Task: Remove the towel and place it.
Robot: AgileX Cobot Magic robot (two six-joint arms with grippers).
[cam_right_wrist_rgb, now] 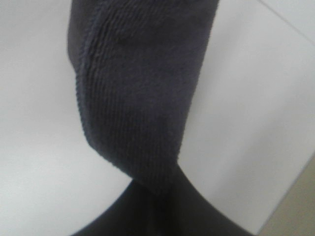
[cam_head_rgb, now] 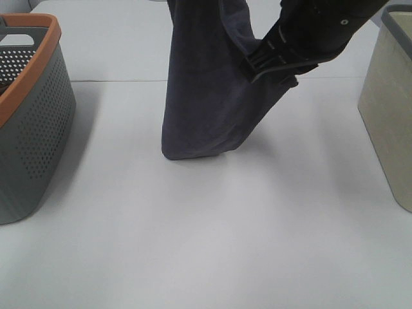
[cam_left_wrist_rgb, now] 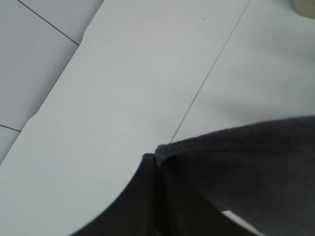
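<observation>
Two corners of towel (cam_head_rgb: 206, 96) in left claw (cam_left_wrist_rgb: 156, 164), right claw (cam_head_rgb: 254, 65).

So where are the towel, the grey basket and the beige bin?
towel (cam_head_rgb: 206, 103), high view, middle of its hanging cloth.
grey basket (cam_head_rgb: 32, 141), high view, its perforated side wall.
beige bin (cam_head_rgb: 389, 116), high view, its facing wall.

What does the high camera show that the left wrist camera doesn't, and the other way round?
Only the high view: the grey basket, and the right gripper pinching the towel, whose lower end hangs above the table. Only the left wrist view: the left gripper closed on the towel's hemmed corner. Both: the dark towel and the white table.
</observation>
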